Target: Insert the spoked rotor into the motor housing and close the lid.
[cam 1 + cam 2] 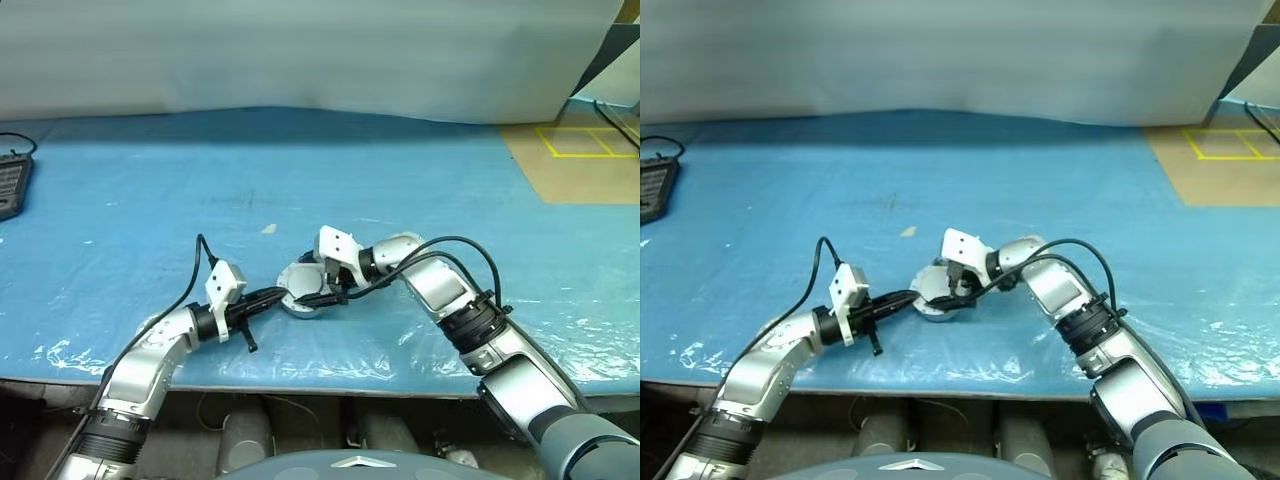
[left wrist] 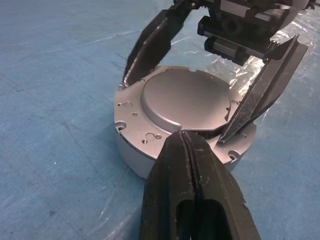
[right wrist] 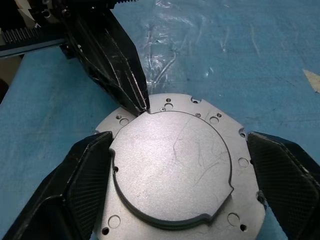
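Left gripper nearest the lens in its wrist view: both black fingers pressed together, nothing between them, tips resting on the top edge of the lid.

Lid: round, plain silvery-grey face up, matte, fine scratches across it, small notches in its rim. It sits flat and centred on the motor housing, closed. Housing is a short silvery-grey drum with a wider flange around the lid; flange has small screw holes and lobed ears. Windings and rotor can't be seen, covered by the lid.

Right gripper comes in from the opposite side, angled down, fingers spread wide. One finger sits at one side of the lid rim, the other at the far side over the flange. The two fingers straddle the lid; can't tell whether they touch it or clear it slightly. Not clamped on anything that I can see.

So the assembly lies between the two grippers: left tips at one edge, right fingers bracketing it across.

Location: on the blue-covered desk, close to the near edge, roughly mid-width, well away from both far corners. Crinkled clear film lies on the desk around the housing.
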You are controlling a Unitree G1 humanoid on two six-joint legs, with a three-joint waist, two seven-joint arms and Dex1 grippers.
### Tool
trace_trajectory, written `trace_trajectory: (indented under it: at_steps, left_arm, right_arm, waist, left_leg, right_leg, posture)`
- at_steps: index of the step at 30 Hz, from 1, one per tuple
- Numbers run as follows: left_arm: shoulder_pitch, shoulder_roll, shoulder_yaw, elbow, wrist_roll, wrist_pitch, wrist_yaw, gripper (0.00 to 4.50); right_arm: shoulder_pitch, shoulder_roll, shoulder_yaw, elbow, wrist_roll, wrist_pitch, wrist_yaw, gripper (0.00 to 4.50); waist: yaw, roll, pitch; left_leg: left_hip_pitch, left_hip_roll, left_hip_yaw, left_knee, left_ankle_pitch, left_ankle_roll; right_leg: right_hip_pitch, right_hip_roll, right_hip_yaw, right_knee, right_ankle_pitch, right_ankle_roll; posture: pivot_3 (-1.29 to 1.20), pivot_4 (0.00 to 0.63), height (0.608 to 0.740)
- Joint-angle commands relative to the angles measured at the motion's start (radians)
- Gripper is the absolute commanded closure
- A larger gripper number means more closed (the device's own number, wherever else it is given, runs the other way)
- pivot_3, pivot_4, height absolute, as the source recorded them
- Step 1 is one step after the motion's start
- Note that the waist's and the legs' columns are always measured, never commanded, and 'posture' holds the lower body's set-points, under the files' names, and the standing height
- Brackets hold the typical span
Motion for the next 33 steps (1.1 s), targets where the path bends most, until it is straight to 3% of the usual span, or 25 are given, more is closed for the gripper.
trace_trajectory:
  at_steps: [1, 15, 27, 33]
  left_arm:
    - [0.019, 0.011, -0.026, 0.027, 0.037, 0.011, 0.002, 4.5]
    - [0.012, 0.013, -0.02, 0.071, 0.037, -0.016, -0.008, 4.5]
    - [0.013, -0.004, -0.012, 0.115, 0.042, -0.072, -0.029, 4.5]
    - [0.005, -0.011, 0.0, 0.129, 0.052, -0.087, -0.012, 4.5]
  right_arm:
    - [0.038, -0.037, -0.011, -0.007, -0.008, 0.021, 0.009, 0.03]
    - [0.058, -0.093, -0.196, -0.248, 0.218, 0.191, 0.037, 0.03]
    - [0.091, -0.09, -0.256, -0.243, 0.284, 0.313, -0.044, 0.03]
    - [0.092, -0.097, -0.264, -0.244, 0.284, 0.289, -0.06, 0.03]
  waist:
    - [0.003, 0.0, 0.0]
    - [0.021, 0.001, 0.0]
    - [0.022, 0.002, 0.001]
    - [0.022, 0.001, 0.001]
  left_leg:
    - [0.0, 0.0, 0.0, 0.0, 0.0, 0.0]
    - [-0.011, 0.005, 0.006, 0.0, 0.001, -0.001]
    - [-0.012, 0.005, 0.006, 0.001, 0.002, -0.003]
    - [-0.012, 0.005, 0.006, 0.002, 0.002, -0.003]
  right_leg:
    - [0.0, 0.0, 0.0, 0.0, 0.0, 0.0]
    - [-0.004, 0.004, -0.005, 0.002, 0.005, -0.005]
    - [-0.004, 0.003, -0.007, 0.002, 0.005, -0.005]
    - [-0.004, 0.003, -0.007, 0.002, 0.005, -0.005]
  posture:
    - [0.0, 0.15, 0.74]
    - [0.0, 0.15, 0.74]
    - [0.0, 0.15, 0.74]
    - [0.0, 0.15, 0.74]
